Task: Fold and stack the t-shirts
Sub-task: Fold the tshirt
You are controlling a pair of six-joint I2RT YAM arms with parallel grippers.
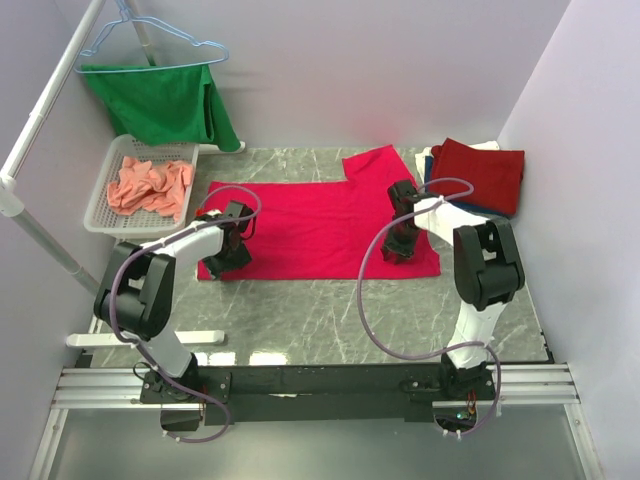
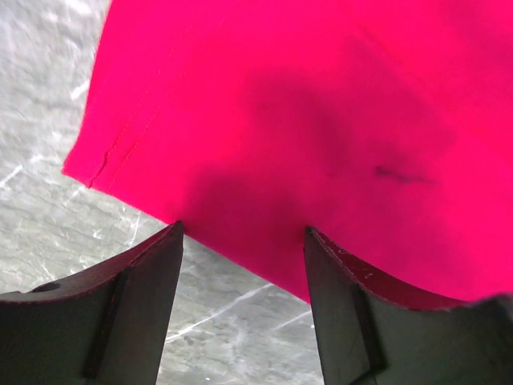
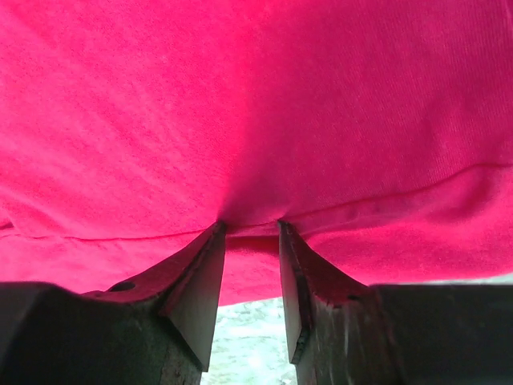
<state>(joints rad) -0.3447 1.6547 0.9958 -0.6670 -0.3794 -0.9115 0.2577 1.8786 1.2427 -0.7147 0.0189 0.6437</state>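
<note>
A bright pinkish-red t-shirt (image 1: 320, 225) lies spread flat on the marble table, one sleeve pointing to the back. My left gripper (image 1: 228, 258) is at its near left corner. In the left wrist view it (image 2: 243, 233) stands open, its tips at the shirt's (image 2: 321, 120) edge and both red cloth and bare marble between them. My right gripper (image 1: 398, 248) is down on the shirt's right part. Seen from the right wrist it (image 3: 250, 224) is open, with its tips pressed against the hem of the shirt (image 3: 256, 104). A folded dark red t-shirt (image 1: 482, 175) tops a stack at the back right, with blue (image 1: 428, 165) and white showing under it.
A white basket (image 1: 100, 215) at the left holds a crumpled salmon-orange t-shirt (image 1: 150, 187). A green cloth (image 1: 160, 100) hangs on a blue hanger from a white rail at the back left. Walls close in the table on the left, back and right.
</note>
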